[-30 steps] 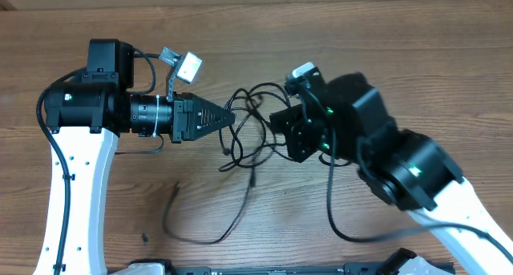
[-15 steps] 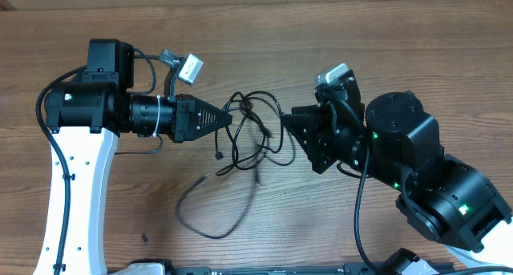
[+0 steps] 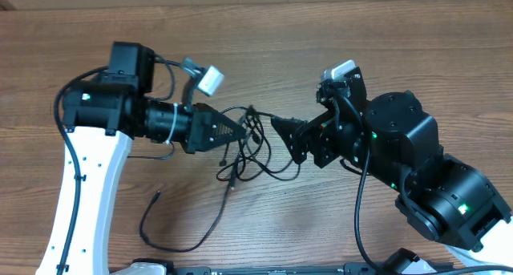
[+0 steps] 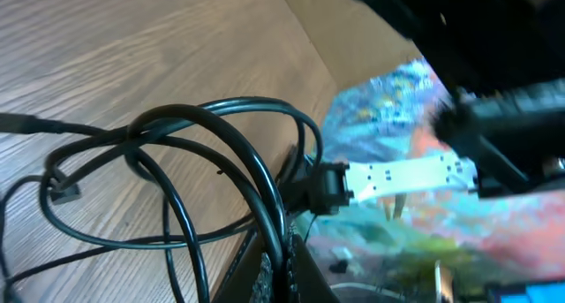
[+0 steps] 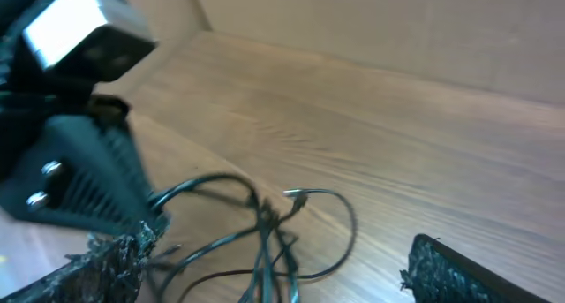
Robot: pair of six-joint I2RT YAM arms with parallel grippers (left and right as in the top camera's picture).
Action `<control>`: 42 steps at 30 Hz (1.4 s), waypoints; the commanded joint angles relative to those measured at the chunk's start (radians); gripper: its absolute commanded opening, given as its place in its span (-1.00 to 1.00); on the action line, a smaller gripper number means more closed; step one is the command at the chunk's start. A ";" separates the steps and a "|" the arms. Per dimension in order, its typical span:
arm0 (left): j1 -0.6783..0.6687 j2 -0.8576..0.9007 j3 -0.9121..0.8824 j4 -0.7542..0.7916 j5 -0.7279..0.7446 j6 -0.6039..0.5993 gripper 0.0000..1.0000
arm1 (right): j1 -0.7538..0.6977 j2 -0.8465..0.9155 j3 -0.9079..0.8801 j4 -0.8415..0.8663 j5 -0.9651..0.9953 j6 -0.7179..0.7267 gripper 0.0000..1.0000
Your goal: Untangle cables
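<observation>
While the left pincer is clamped shut on one strand of the cables, any pull away risks cinching the knot tighter instead of loosening it; the long loose tail trailing toward the near-left part of the surface could drag and snag as well; the tangle itself hangs in the air between the two pincers, touching the left tip and just in front of the right one; the right pincer stands wide and holds nothing; closing there could catch several strands at once.
</observation>
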 commanded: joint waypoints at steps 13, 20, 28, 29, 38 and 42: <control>-0.047 0.002 0.012 0.023 0.016 0.065 -0.91 | -0.003 0.129 0.022 -0.098 0.115 -0.042 -0.14; -0.047 0.002 0.012 0.028 0.008 0.064 -0.91 | -0.003 0.142 0.022 -0.099 0.107 -0.042 -0.11; -0.047 0.002 0.012 0.027 -0.043 0.064 -0.91 | -0.003 0.142 0.022 -0.090 0.091 -0.038 0.56; -0.047 0.002 0.012 0.028 -0.056 0.056 -0.91 | -0.003 0.142 0.022 -0.085 0.084 -0.038 0.57; -0.047 0.002 0.012 0.039 -0.142 -0.014 -0.91 | -0.003 0.142 0.022 -0.064 0.034 -0.039 0.57; -0.047 0.002 0.012 0.070 -0.138 -0.073 -0.91 | -0.003 0.143 0.022 -0.064 -0.037 -0.043 0.57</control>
